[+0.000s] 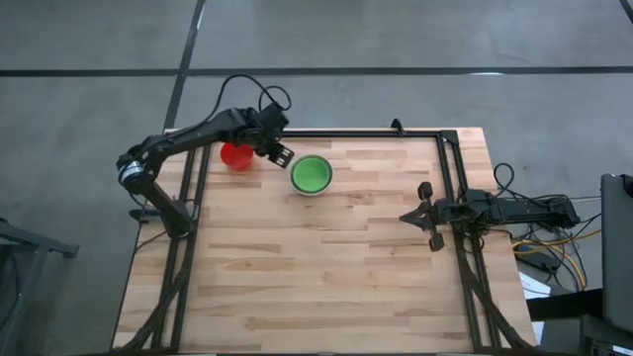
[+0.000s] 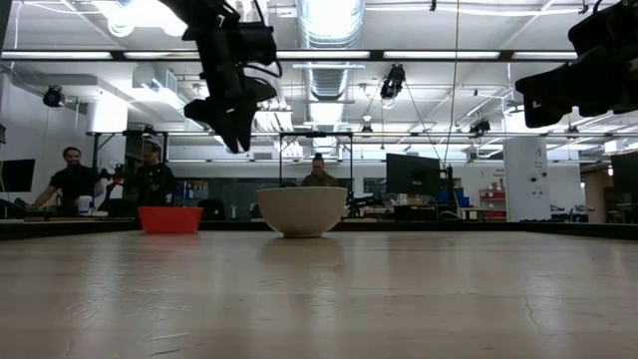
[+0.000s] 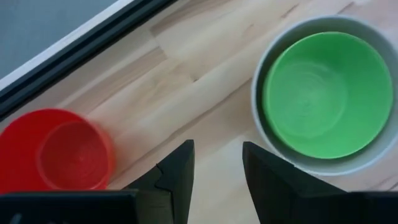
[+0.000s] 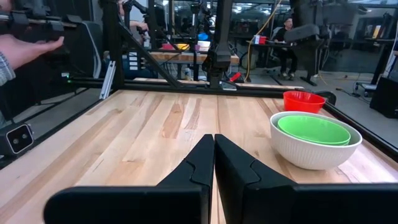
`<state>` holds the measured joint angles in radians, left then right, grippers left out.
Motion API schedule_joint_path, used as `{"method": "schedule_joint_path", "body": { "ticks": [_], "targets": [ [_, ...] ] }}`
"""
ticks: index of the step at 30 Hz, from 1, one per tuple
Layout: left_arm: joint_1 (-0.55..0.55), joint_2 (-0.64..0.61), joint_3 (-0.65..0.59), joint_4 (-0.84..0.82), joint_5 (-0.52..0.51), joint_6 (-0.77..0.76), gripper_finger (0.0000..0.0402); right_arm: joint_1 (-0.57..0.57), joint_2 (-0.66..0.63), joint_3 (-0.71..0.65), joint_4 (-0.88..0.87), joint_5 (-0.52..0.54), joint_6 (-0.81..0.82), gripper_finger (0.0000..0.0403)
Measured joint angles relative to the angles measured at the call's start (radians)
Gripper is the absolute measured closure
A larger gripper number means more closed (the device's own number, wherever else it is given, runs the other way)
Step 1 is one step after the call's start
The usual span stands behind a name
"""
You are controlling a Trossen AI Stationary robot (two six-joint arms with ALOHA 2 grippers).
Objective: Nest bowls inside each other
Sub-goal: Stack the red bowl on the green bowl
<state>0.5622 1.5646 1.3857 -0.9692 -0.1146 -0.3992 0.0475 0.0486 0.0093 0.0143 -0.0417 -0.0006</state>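
Your left hand (image 1: 280,150) hangs above the worktop (image 1: 326,257), in the gap between the red bowl (image 1: 235,155) and the white bowl (image 1: 312,178), and touches neither. Its fingers stand apart, holding nothing, as the left wrist view shows, with bare wood between them. The red bowl sits by the worktop's far left edge, just beside the hand on the side toward the arm's base; the white bowl lies on the hand's other side, nearer the middle, with green (image 1: 312,173) already nested in it. How many green bowls are stacked there cannot be told.

So the red bowl looks like the one left to nest, and the left arm is much nearer to it. The bowl is round and upright, with no long axis to line up on; taking it by the rim would suit.

The left arm reaches out from its base, wrist bent down, hand raised well clear of both rims. Your right hand (image 1: 427,213) waits at the right edge, fingers closed and empty.
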Motion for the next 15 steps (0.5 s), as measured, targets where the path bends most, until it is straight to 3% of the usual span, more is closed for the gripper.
{"method": "schedule_joint_path", "body": {
  "ticks": [9,15],
  "targets": [
    [0.011,-0.016,-0.011,0.006,0.007,0.008,0.0261,0.0,0.0,0.0,0.0,0.0,0.0,0.0394],
    [0.011,-0.109,-0.133,0.135,0.047,-0.011,0.0261,0.0,0.0,0.0,0.0,0.0,0.0,0.0394]
  ]
}}
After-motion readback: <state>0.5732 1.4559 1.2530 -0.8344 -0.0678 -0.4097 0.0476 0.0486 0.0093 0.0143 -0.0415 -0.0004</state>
